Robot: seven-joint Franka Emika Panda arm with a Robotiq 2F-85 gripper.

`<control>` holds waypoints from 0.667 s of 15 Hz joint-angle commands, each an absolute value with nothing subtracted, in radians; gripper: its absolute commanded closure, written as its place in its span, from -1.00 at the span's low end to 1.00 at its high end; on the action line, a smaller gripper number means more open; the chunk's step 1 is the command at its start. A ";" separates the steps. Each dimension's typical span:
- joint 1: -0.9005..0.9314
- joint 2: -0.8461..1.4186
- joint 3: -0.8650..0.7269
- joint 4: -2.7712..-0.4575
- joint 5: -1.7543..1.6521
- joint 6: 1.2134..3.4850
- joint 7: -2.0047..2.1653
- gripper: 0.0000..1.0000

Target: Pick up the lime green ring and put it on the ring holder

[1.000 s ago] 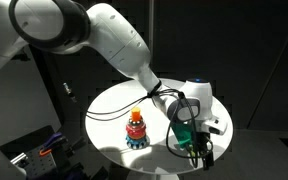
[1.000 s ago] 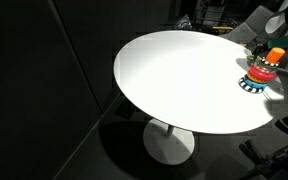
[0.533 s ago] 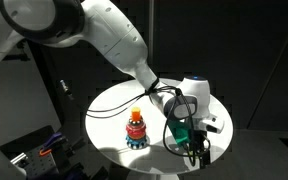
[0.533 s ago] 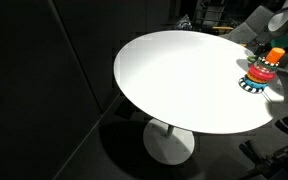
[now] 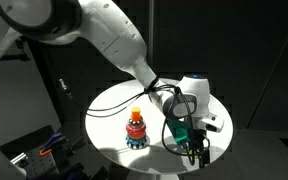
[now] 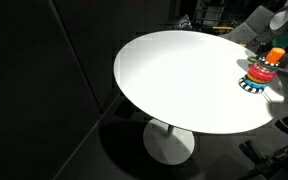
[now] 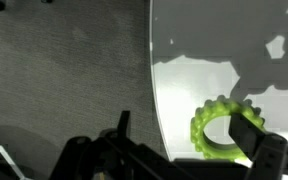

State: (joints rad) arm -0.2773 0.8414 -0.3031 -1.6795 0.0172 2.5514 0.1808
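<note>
The lime green ring (image 7: 212,131) is small and knobbly and lies flat on the white table (image 7: 224,40) near its edge. My gripper (image 7: 184,138) is open and low over it. One finger covers the ring's right side and the other hangs past the table edge. In an exterior view the gripper (image 5: 197,152) is at the table's near rim and hides the ring. The ring holder (image 5: 136,129) has a black-and-white striped base, blue, red and orange rings and an orange-yellow top. It stands upright well apart from the gripper, and also shows at the table's right side (image 6: 260,70) in the other exterior view.
The round white table (image 6: 174,85) stands on a single pedestal, with dark floor around it. The table edge runs right beside the ring in the wrist view. Dark equipment (image 5: 29,150) stands on the floor beside the table.
The gripper has shifted very slightly at the table's rim. The ring holder has not moved.
</note>
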 commanded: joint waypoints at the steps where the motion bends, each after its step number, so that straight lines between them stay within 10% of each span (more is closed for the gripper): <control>1: -0.277 0.826 -0.301 -1.687 0.016 2.550 0.184 -1.00; 10: -0.275 0.855 -0.307 -1.666 0.019 2.587 0.211 -1.00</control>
State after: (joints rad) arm -0.2773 0.8434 -0.3031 -1.6789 0.0172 2.5710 0.1918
